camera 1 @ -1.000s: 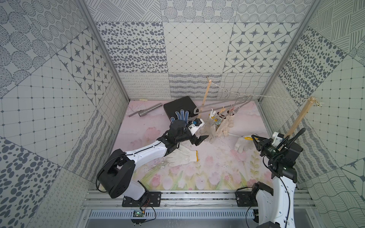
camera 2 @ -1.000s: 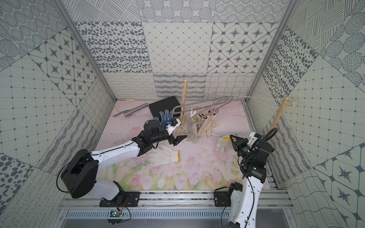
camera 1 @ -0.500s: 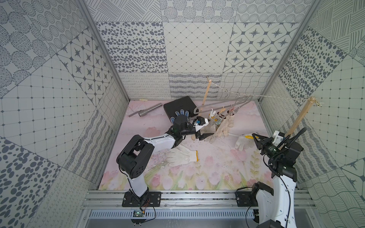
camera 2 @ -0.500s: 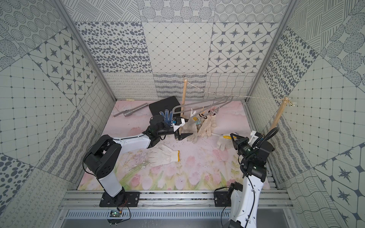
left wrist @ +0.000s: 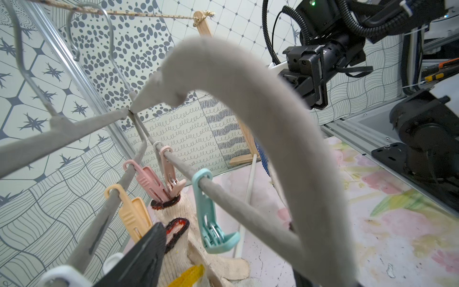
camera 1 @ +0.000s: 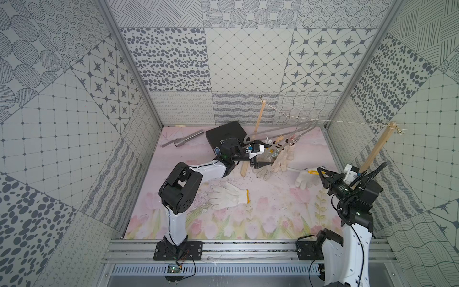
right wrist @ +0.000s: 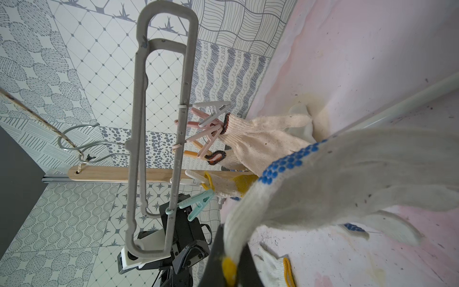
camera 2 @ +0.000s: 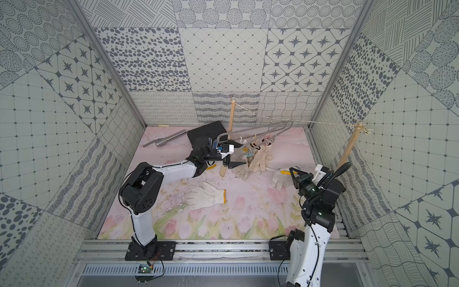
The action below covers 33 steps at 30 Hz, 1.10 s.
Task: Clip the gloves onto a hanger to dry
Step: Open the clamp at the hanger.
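"What were the two arms built like?"

"The left arm [camera 1: 211, 171] and the right arm [camera 1: 347, 258] were twins. Both had glossy white shells on the long links and chunky matt-black housings at every joint."

"And at the foot?"

"Each rose from a black base plate [camera 1: 193, 251] with slots and small screws."

"Any wiring?"

"A black corrugated cable [camera 1: 373, 171] arched off the right wrist, and thin black leads ran along its white link. A green light [left wrist: 312, 2] glowed on the housing."

"The ends?"

"The left pincer [camera 1: 265, 154] and the right pincer [camera 1: 320, 170] had black wedge-shaped fingers [left wrist: 139, 261]. A white mount [camera 1: 257, 149] sat behind the left one."
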Motion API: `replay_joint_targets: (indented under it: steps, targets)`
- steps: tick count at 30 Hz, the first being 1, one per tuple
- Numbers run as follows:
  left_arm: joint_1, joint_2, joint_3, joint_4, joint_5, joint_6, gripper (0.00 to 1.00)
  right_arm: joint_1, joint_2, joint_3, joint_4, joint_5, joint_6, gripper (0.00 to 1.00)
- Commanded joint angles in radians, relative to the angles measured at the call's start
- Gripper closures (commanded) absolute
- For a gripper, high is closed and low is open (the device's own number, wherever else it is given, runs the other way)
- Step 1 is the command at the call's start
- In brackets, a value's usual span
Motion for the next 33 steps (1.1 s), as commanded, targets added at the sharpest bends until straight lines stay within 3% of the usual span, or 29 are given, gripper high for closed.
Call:
replay_joint_targets:
  steps: [1, 6, 19, 28, 33]
  targets:
    - [-0.017, 0.026, 0.046, 0.012, 0.083, 0.032, 0.21, 0.004, -0.013, -0.007, 0.068, -0.016, 0.018, 1.0]
    - [-0.045, 0.04, 0.087, -0.101, 0.04, 0.124, 0.21, 0.005, -0.023, 0.0, 0.068, -0.031, 0.026, 1.0]
    - [-0.066, 0.045, 0.116, -0.166, 0.051, 0.099, 0.29, 0.005, -0.021, 0.0, 0.073, -0.039, 0.019, 1.0]
    - [-0.114, 0.037, 0.165, -0.35, 0.028, 0.224, 0.3, 0.004, -0.016, -0.001, 0.082, -0.049, 0.019, 1.0]
    - [-0.126, 0.03, 0.195, -0.407, 0.06, 0.235, 0.39, 0.004, -0.001, -0.017, 0.077, -0.063, -0.004, 1.0]
